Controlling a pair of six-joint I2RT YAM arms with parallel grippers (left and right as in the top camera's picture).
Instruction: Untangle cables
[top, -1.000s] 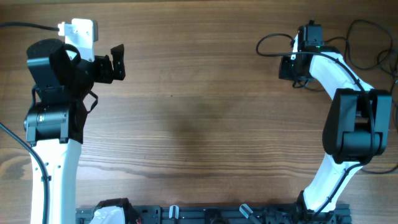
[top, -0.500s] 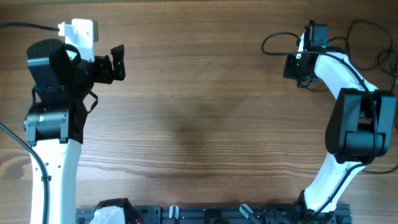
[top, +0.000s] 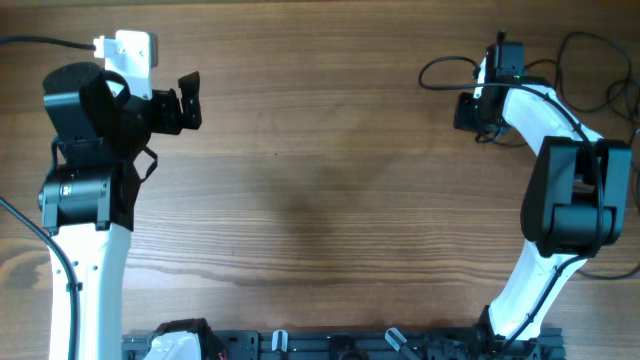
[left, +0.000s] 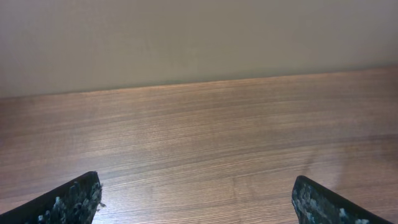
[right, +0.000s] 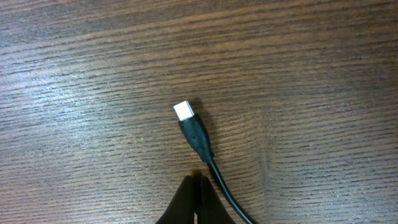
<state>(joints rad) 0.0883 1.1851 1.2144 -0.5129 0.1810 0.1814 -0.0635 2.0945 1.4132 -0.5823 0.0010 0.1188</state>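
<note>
Cables (top: 441, 61) sprawl in loose loops at the far right of the table (top: 320, 200). They look light, limp and thin, and likely to snag. Left gripper (top: 188, 100) stands wide and empty. Right gripper (right: 196, 183) is pinched closed just beside one strand. The best hold is probably just behind the stiffer white-tipped plug (right: 184, 112).

Left arm (top: 85, 150) & right arm (top: 560, 170) were built alike: white curved link shells w/ black cylindrical joint housings. A white boxy camera block (top: 130, 50) capped the left wrist; a small greenish light (top: 511, 72) showed on the right wrist. A thick black cable (top: 73, 320) ran along the left arm's white link. Left gripper (top: 190, 100) was black, its fingertips (left: 71, 202) flecked w/ whitish specks. Right gripper (right: 194, 183) was plain black.
</note>
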